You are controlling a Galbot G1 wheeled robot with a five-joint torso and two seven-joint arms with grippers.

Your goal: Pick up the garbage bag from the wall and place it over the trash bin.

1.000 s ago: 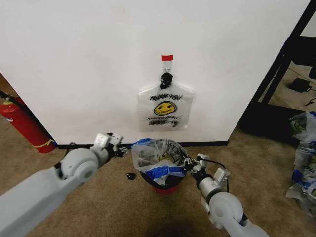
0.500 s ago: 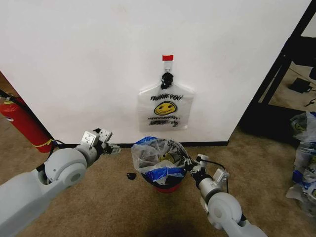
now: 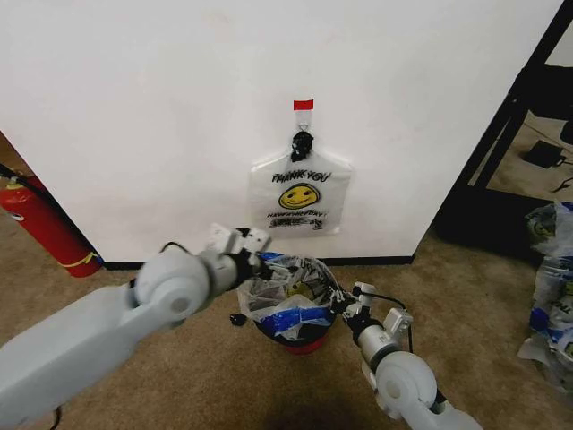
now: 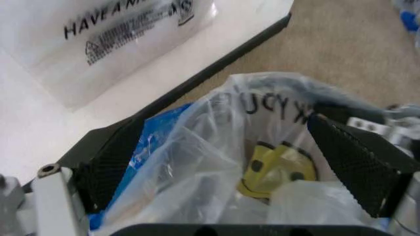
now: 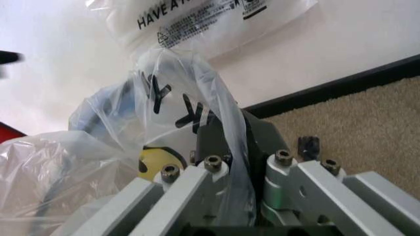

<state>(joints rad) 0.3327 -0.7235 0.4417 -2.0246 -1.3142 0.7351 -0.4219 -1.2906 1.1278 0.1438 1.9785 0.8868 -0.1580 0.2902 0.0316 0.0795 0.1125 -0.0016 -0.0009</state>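
Note:
A garbage bag (image 3: 285, 288) with a smiley face and blue rim strips sits bunched over the trash bin (image 3: 303, 341), a small black bin with a red base. My left gripper (image 3: 253, 244) is at the bag's back-left rim. In the left wrist view this gripper (image 4: 229, 167) is open, and the bag (image 4: 217, 162) lies between its black pads (image 4: 108, 160). My right gripper (image 3: 340, 301) holds the bag's right rim. The right wrist view shows it (image 5: 226, 145) shut on the bag's film (image 5: 164, 113). A second like bag (image 3: 300, 193) hangs from the hook on the wall (image 3: 161, 107).
A red fire extinguisher (image 3: 40, 224) stands at the left against the wall. A black shelf frame (image 3: 510, 125) and stuffed clear bags (image 3: 551, 287) are on the right. A small black object (image 3: 237, 319) lies on the carpet left of the bin.
My left arm has swung right from beside the baseboard to the bag's back-left rim. The right gripper has kept its hold on the right rim.

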